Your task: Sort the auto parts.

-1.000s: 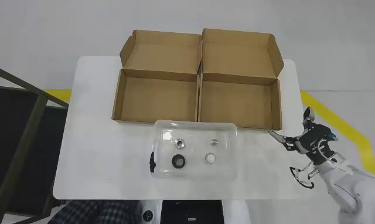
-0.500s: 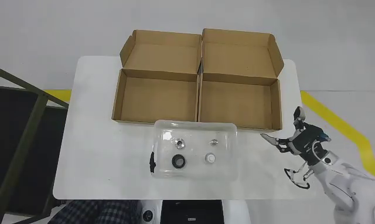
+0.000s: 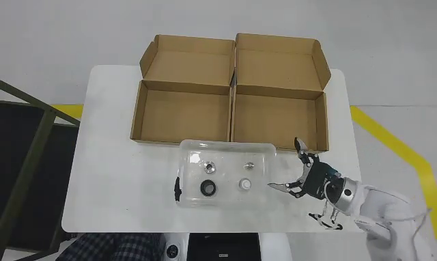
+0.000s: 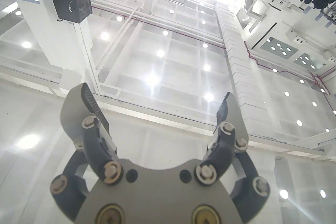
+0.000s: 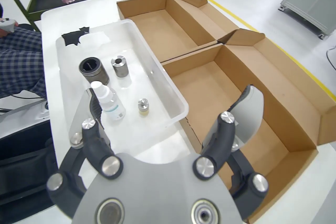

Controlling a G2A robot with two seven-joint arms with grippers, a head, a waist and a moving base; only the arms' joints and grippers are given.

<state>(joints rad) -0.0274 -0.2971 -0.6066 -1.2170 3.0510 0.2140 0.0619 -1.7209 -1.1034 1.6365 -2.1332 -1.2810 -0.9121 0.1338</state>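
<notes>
Right gripper [image 5: 170, 96] spread wide, nothing in it, poised at the end of the clear tray [image 5: 157, 70] on the counter [image 3: 116, 158]. In the tray, standing apart: dark bearing sleeve [image 5: 93, 71], slotted steel collar [image 5: 119, 67], small metal cap [image 5: 143, 105], white-capped bottle [image 5: 109, 101]. Steel pieces likely dense, rigid, slick, so pinch low across the round sides. Bottle probably light and tippy; take its body. Left gripper [image 4: 156, 93] also spread, empty, aimed at the ceiling.
</notes>
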